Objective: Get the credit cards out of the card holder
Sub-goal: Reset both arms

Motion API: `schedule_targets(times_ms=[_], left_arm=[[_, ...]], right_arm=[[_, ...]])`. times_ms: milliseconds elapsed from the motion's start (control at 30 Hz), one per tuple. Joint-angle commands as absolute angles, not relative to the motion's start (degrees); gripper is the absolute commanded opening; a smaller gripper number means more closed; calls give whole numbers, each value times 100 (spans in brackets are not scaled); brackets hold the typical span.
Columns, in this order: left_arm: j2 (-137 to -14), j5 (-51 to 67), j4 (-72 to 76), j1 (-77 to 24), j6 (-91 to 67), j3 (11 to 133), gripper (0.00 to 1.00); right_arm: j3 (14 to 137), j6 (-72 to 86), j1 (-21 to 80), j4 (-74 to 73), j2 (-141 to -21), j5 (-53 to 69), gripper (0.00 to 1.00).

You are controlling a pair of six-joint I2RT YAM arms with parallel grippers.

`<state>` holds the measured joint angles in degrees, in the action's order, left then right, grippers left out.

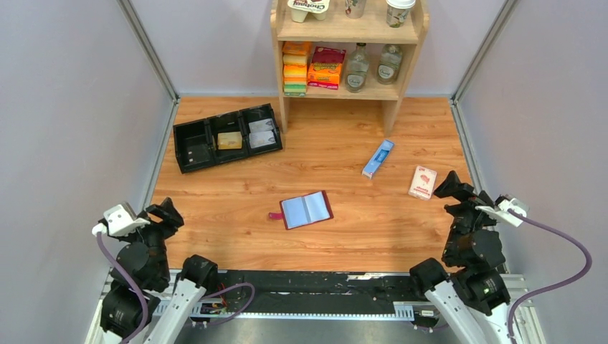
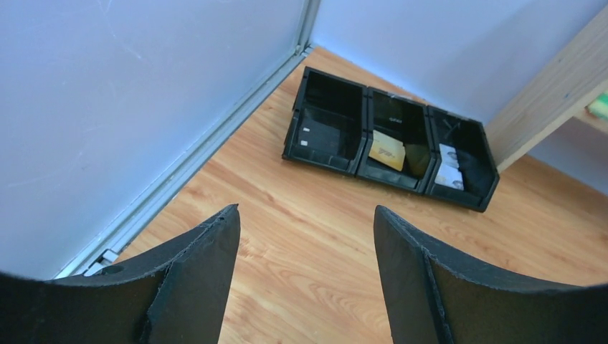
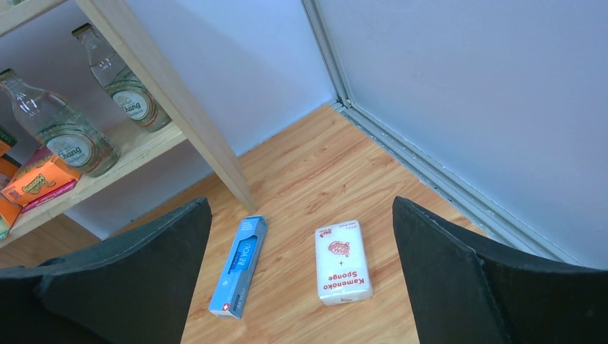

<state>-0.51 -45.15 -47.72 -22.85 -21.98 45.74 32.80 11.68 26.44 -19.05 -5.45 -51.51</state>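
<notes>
The maroon card holder [image 1: 306,209] lies open at the table's middle, its pale blue-grey sleeves facing up and its snap tab pointing left. Pale credit cards [image 1: 262,133] [image 2: 448,166] lie in the right compartment of the black tray [image 1: 192,147] [image 2: 326,129]. My left gripper [image 1: 166,213] [image 2: 305,215] is open over bare wood at the near left, pointing toward the tray, and holds nothing. Well apart from the holder, my right gripper [image 1: 455,188] [image 3: 301,208] stands open and empty at the near right.
A flat tan piece lies in the tray's middle compartment. A long blue box [image 1: 378,158] [image 3: 239,265] and a white sponge pack [image 1: 422,182] [image 3: 342,261] lie ahead of the right gripper. A wooden shelf [image 1: 348,89] with bottles and boxes stands at the back.
</notes>
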Motion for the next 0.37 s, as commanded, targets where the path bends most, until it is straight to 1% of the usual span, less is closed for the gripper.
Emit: schedule_targets(times_ms=[0, 100, 233, 333], left_arm=[[183, -4588, -4571, -2276, -1838, 4378, 76], [149, -4789, -4719, -2268, -1916, 4438, 76], [193, -4702, -4659, -2276, -1864, 4369, 76], [193, -4798, -4658, -2276, -1854, 4386, 76]], right_arm=[[2945, 1090, 2654, -1231, -439, -5326, 100], [2857, 1098, 2646, -1099, -571, -5361, 100], [2804, 1143, 2646, -1020, -834, -5186, 100], [2856, 1222, 2654, -1072, -958, -5413, 100]])
